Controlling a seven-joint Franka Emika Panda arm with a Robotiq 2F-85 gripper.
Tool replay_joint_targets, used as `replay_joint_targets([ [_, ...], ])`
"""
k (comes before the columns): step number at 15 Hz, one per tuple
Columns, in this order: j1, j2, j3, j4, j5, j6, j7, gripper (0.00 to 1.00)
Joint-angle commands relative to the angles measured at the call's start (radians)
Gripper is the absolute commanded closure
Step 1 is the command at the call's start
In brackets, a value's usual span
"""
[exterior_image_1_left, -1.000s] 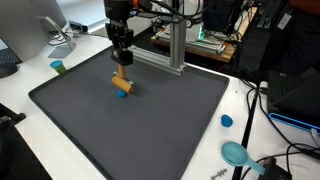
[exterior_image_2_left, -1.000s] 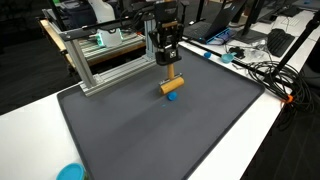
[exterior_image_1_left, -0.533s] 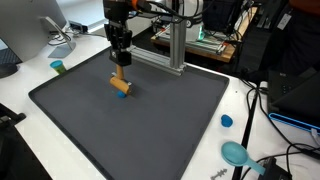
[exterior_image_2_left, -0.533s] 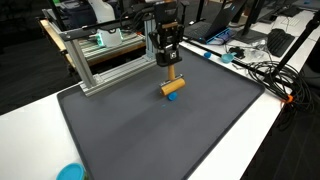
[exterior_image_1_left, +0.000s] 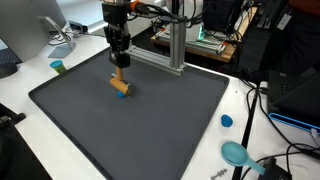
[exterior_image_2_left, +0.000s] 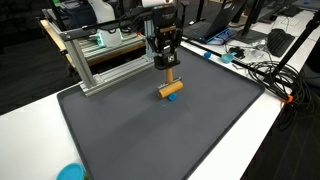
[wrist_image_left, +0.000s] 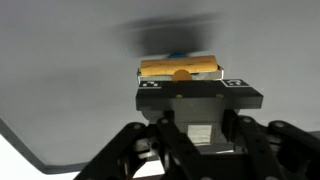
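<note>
Looking over the scene, we begin with the white table (exterior_image_1_left: 20, 100), which carries everything. Most of its top is covered by a dark grey mat (exterior_image_1_left: 150, 125), shown in both exterior views. Behind the mat stands an aluminium frame (exterior_image_1_left: 176, 48), with cluttered desks and cables beyond it.

Above the far half of the mat the arm reaches straight down. Its gripper (exterior_image_1_left: 119, 63) points at the mat, with the jaws drawn in tight on the upright stem of a tan wooden piece (exterior_image_1_left: 120, 84). We see the same grip in an exterior view (exterior_image_2_left: 169, 66).

The wooden piece hangs directly under the fingers. Its lower part is a short bar lying crosswise, tilted a little, with a small blue lump on the mat under it. The bar sits very near the mat surface, but we cannot tell whether it touches. In the wrist view the bar (wrist_image_left: 180, 68) lies level just past the fingertips, over a soft shadow on the mat.

Off the mat, well apart from the gripper, lie the small things. A teal round object (exterior_image_1_left: 236, 153) sits near the table's corner, and a blue lump (exterior_image_1_left: 226, 121) lies just beside the mat's edge. A little teal-topped cylinder (exterior_image_1_left: 58, 67) stands on the opposite side.
</note>
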Motion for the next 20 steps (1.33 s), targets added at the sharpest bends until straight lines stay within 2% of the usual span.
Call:
replay_joint_targets([
  [1,-0.002,0.024,-0.005,0.025,0.023,0.008,-0.021,0.79],
  [9,0.003,0.047,-0.01,0.069,0.006,-0.03,-0.009,0.79],
  [20,0.013,0.153,-0.014,0.184,-0.007,-0.094,0.004,0.79],
])
